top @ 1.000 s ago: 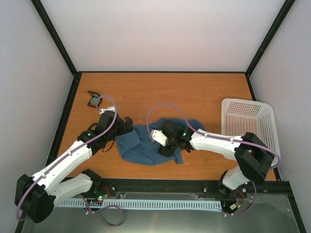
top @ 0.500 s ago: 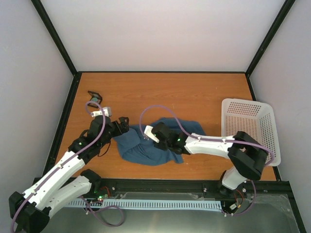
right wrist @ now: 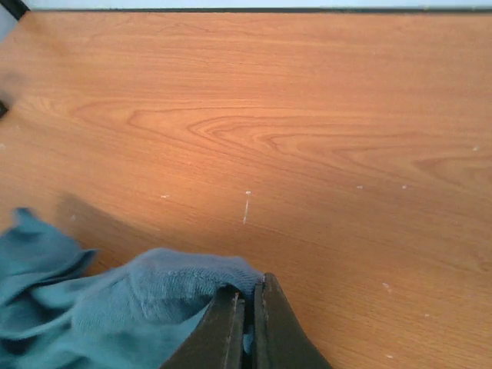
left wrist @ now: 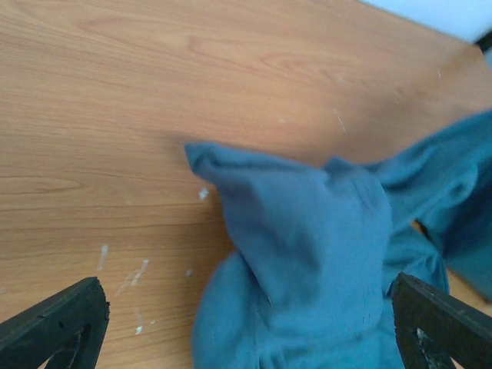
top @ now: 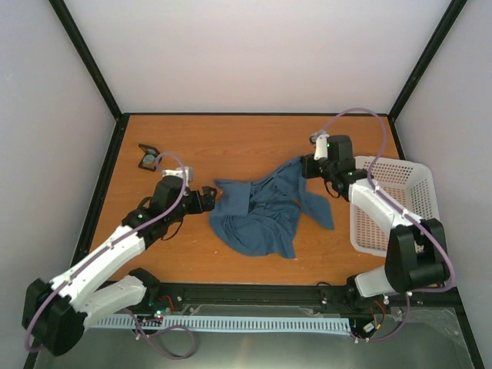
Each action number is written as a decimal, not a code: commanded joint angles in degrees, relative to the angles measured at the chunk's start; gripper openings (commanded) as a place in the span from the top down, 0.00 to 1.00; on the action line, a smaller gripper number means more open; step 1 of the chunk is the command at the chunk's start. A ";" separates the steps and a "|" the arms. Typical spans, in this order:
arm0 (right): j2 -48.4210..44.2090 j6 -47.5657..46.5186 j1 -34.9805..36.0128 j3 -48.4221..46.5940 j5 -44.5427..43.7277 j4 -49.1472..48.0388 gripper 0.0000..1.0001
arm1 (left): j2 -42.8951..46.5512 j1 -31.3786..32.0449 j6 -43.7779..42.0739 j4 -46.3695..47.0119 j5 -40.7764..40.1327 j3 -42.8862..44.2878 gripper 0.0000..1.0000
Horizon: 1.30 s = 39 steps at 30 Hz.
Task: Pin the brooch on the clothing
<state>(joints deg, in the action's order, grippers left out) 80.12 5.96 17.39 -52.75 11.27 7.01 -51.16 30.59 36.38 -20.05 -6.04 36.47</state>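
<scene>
Left arm is lying low, stretched diagonally toward the middle. The left gripper (top: 209, 201) is pointing right with its jaws gaping wide, fingers (left wrist: 54, 330) sitting far apart in the wrist view. Right arm is angling up the right side, wrist turned left, and the right gripper (top: 306, 167) is pinching tight on the clothing (top: 261, 219), jaws pressed together.

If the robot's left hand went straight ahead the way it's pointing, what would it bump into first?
The blue T-shirt. The left gripper points at its bunched edge with its jaws open, and nothing lies between them. Exactly how close it already is can't be told from these views.
</scene>
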 commanded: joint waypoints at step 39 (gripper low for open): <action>-1.73 0.80 -16.29 -6.10 25.14 10.81 0.97 | -1.29 1.32 20.20 -6.82 4.47 -6.22 0.48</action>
<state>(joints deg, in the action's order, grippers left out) 78.87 7.53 1.61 -57.91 35.14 18.33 -57.84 32.21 49.28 -26.46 -2.68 31.33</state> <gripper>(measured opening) 0.029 0.179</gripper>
